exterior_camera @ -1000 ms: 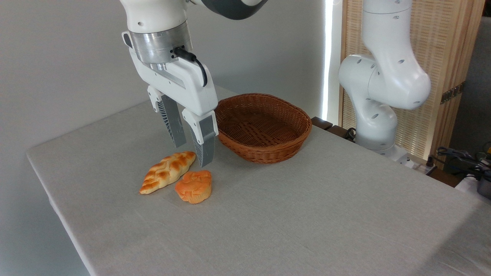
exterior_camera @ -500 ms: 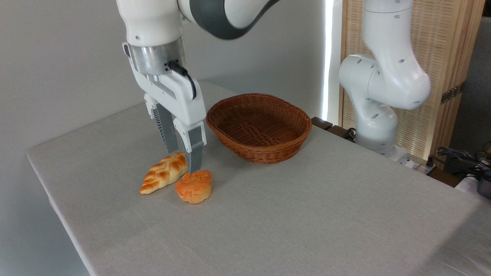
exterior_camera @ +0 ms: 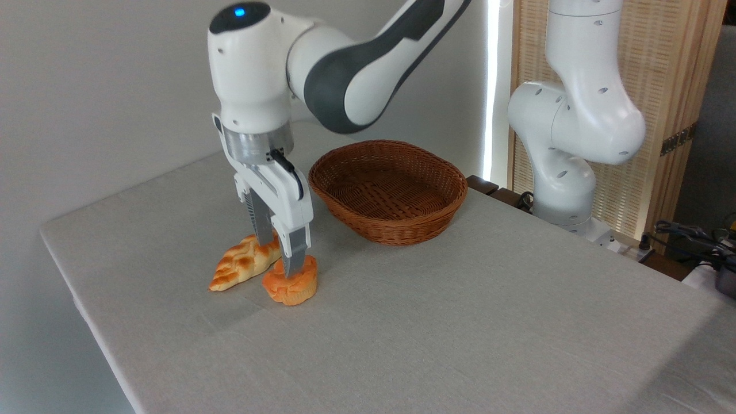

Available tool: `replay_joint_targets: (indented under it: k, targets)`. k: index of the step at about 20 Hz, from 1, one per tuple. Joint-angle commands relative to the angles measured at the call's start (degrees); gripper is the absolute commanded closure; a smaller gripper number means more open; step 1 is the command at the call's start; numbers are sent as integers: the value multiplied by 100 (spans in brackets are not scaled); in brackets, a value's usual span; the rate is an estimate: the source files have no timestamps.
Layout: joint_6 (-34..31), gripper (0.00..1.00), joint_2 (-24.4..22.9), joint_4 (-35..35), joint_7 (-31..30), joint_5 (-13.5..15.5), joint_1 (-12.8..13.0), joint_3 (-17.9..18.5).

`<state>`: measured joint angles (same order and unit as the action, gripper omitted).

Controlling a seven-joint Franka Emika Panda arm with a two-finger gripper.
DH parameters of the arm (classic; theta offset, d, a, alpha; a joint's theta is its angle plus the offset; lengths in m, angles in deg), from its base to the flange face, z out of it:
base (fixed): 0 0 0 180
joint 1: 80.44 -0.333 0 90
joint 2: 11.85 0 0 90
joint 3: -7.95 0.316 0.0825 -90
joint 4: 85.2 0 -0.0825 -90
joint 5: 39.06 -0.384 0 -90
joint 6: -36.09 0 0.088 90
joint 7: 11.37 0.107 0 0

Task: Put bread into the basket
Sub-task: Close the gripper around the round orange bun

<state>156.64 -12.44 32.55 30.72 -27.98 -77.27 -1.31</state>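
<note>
The bread, a small orange-brown bun with a lobed top, lies on the grey table left of centre. My gripper has come down over it, pointing straight down and open. The near fingertip rests on or just in front of the bun's top. The far fingertip stands at the end of a braided loaf behind the bun. Nothing is gripped. The oval brown wicker basket stands empty to the right and further back, a short way from the bun.
A pale-golden braided loaf lies right beside the bun on its left. The arm's white base stands at the table's right rear edge. Cables and a slatted wooden screen are behind it. The table's left edge is close to the loaf.
The gripper has dropped from above the two breads down to them, shifting slightly left and forward. Its fingers now reach the bun and the loaf. Neither bread has moved.
</note>
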Motion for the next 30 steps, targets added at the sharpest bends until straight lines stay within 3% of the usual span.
replay_joint_targets:
  k: [1,3,5,13,18,30]
  targets:
    - [355,0,-170,380,-8,35,-9,-85]
    - [355,1,-170,380,-8,-315,0,-85]
    - [355,2,-161,397,-35,-466,8,-93]
    - [425,51,-108,599,18,-774,9,-199]
    - [425,97,-108,599,36,-774,9,-199]
    - [346,100,-108,309,-8,-721,9,-190]
